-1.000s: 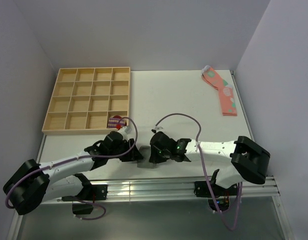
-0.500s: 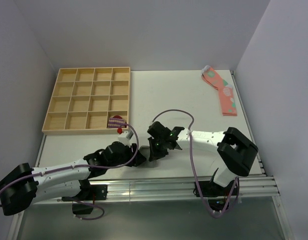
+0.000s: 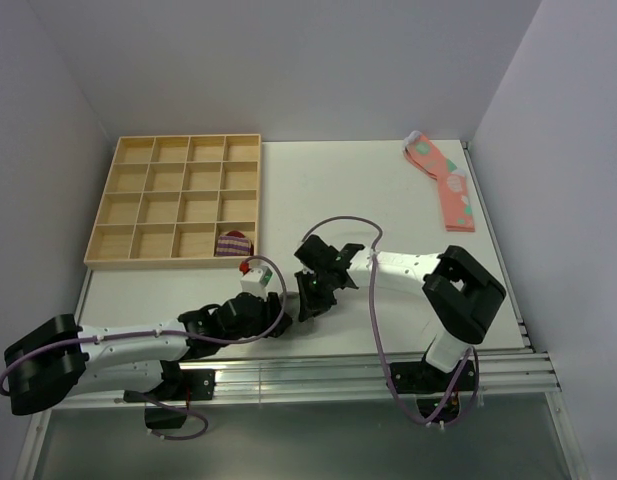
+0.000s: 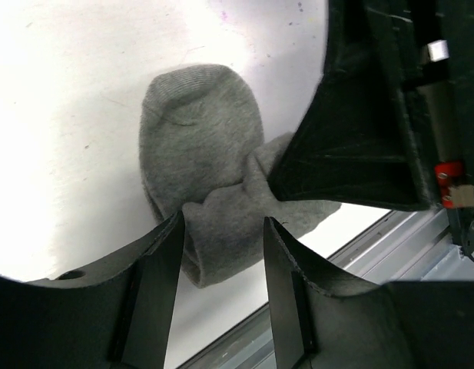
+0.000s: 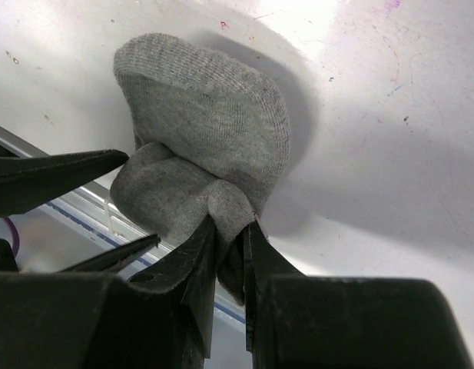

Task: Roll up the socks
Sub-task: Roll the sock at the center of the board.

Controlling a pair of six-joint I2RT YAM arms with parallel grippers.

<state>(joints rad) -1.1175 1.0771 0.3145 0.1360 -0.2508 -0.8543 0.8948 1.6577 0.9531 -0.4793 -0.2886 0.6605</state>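
Right pincer (image 5: pixel 229 227) clamps grey sock (image 5: pixel 206 115), whose lower fold it hides.

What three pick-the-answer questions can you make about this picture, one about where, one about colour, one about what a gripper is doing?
1. Where on the table are the pink socks? A near left corner; B far right corner; C middle.
2. What colour is the sock at the right gripper? A grey; B yellow; C blue.
3. What is the right gripper doing? A hanging wide open; B pinching a fold of the sock; C holding a pink sock.
Answers: B, they lie by the far right edge in the top view; A, both wrist views show grey knit; B, the gripper is shut on bunched fabric.
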